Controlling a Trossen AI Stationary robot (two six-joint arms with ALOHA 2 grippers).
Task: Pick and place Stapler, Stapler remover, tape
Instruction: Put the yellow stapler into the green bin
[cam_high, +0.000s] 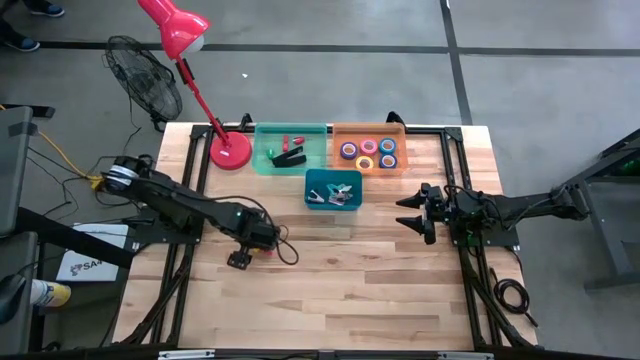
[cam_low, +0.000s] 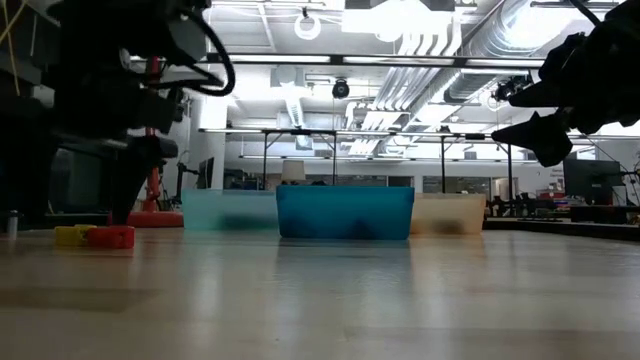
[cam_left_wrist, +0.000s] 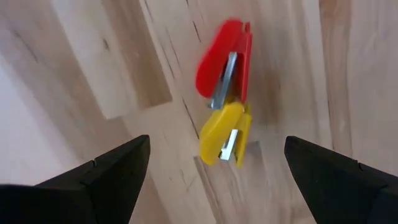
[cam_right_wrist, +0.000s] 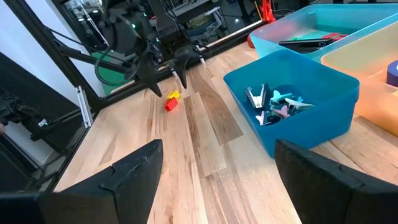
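Under the wide-spread left tool (cam_left_wrist: 214, 168), two glossy mini staplers (cam_left_wrist: 225, 118), seemingly touching.

Overhead view straight down, low view level across table (cam_low: 320, 300), wrist views close, all but left wrist sharing blue bin (cam_right_wrist: 292, 102).

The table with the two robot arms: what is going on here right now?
The left gripper hangs open just above two small staplers, one red and one yellow, lying end to end on the wooden table; neither is held. The right gripper waits open at the table's right side, holding nothing. At the back, a green bin holds a black stapler, an orange bin holds tape rolls, and a blue bin holds small clip-like items.
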